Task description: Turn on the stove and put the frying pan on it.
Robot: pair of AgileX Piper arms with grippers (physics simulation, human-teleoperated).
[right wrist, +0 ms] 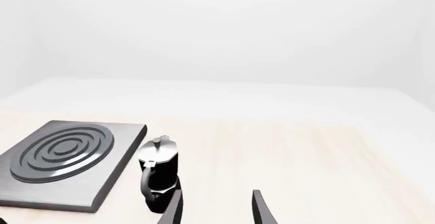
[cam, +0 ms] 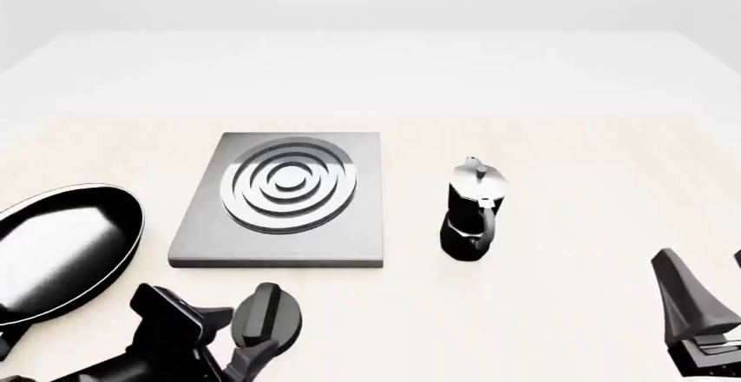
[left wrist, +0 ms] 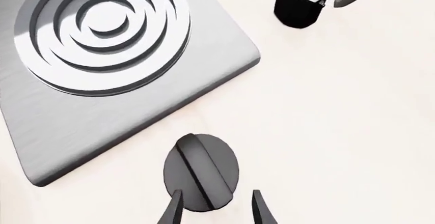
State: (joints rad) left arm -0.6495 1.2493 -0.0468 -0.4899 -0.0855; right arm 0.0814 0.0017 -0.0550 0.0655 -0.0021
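Stove (cam: pixel 284 201) sits mid-table with nothing on its burner rings; frying pan (cam: pixel 61 252) is on the table off to its left. Left gripper (left wrist: pixel 214 208) hangs over the knob (left wrist: pixel 201 173), fingers apart, not squeezing. Right gripper (right wrist: pixel 216 208) is spread too, well to the right of the moka pot (cam: pixel 473 211).

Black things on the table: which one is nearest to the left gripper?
The small oval knob, lying between the open left gripper fingers; the frying pan and moka pot are farther.
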